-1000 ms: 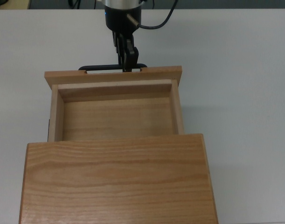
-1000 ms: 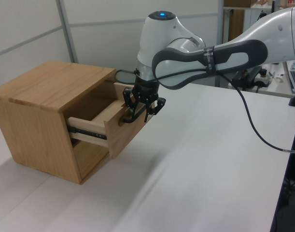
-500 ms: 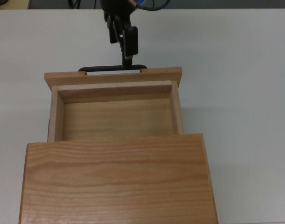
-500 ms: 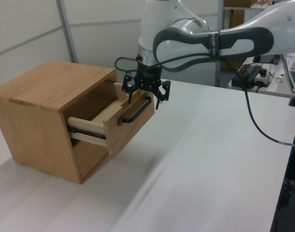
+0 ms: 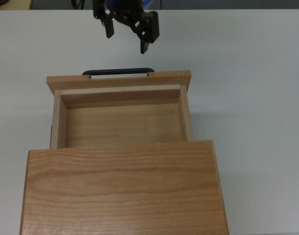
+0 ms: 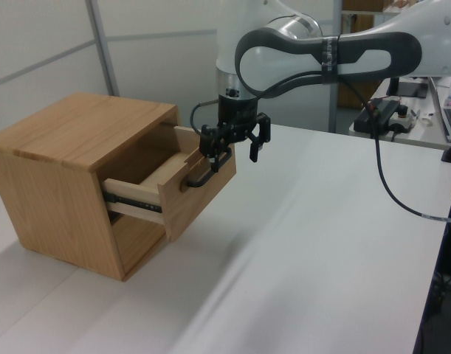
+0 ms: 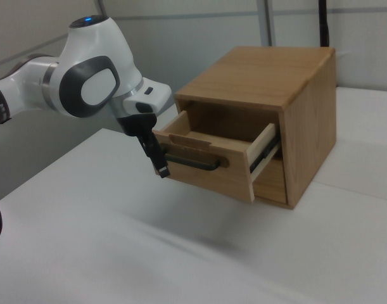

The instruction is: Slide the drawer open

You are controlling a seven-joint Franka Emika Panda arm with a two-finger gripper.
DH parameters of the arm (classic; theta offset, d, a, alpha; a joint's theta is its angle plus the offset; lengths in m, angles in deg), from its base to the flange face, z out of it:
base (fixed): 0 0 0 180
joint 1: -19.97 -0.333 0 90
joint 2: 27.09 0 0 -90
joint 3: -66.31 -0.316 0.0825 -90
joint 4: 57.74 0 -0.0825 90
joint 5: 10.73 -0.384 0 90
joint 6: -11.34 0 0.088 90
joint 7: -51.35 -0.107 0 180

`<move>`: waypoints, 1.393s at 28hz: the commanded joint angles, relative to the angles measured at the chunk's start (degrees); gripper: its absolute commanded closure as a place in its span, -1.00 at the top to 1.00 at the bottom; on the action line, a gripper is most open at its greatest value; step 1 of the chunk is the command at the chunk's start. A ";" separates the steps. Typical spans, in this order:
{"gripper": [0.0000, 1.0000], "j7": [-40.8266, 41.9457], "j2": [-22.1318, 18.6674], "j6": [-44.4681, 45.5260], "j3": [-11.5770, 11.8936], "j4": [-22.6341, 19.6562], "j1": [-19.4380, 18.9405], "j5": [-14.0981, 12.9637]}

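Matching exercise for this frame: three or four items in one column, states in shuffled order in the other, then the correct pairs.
Items:
1. drawer
2. handle
3. gripper
4. cabinet

States:
A. open, clear of everything, above the table
B. slid partly out, nothing inside
C. black bar on the front panel, not held
D. wood-grain box standing on the white table

Pairs: 1-B, 2-C, 3-A, 4-D
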 commanded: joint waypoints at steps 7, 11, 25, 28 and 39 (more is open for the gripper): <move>1.00 26.40 -1.02 8.60 1.32 3.57 0.67 -2.86; 1.00 32.74 -1.11 9.49 1.32 3.57 0.67 -2.24; 1.00 36.79 -0.41 9.84 1.05 3.66 0.67 0.57; 1.00 36.70 -0.32 9.93 0.88 3.57 0.59 0.57; 1.00 36.70 -0.23 9.75 0.79 3.74 0.50 0.66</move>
